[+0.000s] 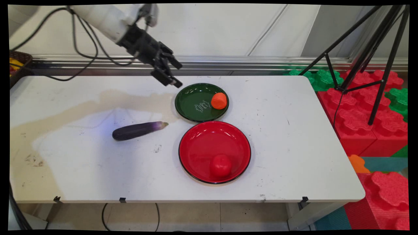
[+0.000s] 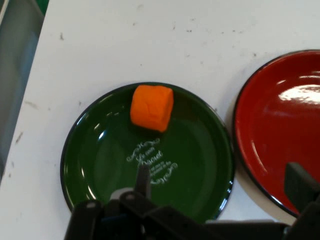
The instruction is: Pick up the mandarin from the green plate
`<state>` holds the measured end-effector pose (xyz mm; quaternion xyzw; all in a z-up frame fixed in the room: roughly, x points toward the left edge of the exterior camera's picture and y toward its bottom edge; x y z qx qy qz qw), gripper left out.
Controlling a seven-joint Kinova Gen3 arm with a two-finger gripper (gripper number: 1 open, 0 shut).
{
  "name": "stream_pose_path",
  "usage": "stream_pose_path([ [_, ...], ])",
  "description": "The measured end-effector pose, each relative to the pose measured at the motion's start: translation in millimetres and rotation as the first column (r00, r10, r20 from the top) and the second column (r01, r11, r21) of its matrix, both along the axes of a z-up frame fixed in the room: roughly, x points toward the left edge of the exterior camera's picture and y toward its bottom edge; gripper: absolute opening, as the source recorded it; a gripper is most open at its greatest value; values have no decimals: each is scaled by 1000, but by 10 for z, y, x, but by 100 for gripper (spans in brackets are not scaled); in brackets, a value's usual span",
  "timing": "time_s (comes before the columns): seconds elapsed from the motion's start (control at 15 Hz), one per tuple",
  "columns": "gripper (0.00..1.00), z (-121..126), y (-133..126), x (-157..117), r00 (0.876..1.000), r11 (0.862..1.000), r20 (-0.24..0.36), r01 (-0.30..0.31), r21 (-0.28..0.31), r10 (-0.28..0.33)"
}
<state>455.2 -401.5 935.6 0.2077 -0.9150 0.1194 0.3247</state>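
My black gripper (image 1: pixel 178 75) hangs open and empty above the table, just off the left rim of a dark green plate (image 1: pixel 192 106). An orange food piece (image 1: pixel 218 100) lies on that plate's right side. In the hand view the gripper (image 2: pixel 221 180) looks down on the green plate (image 2: pixel 195 165), with the orange piece (image 2: pixel 151 107) near the plate's far rim. A red plate (image 1: pixel 202 147) sits closer to the table's near edge and holds a red tomato (image 1: pixel 220 165). Left of both plates, a purple eggplant (image 1: pixel 137 130) lies on the table. The hand view shows the red plate (image 2: pixel 270 135) at its right edge.
My arm's brownish shadow falls over the left of the white table (image 1: pixel 294 147). A dark basket (image 1: pixel 19 63) stands at the far left edge. Right of the table are a black tripod (image 1: pixel 375 65) and red and green foam blocks (image 1: pixel 359 117).
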Motion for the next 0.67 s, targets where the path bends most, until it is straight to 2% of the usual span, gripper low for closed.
stream_pose_path([
  [0.67,100,-541,-642,-498,996,998,71,53,27,-55],
])
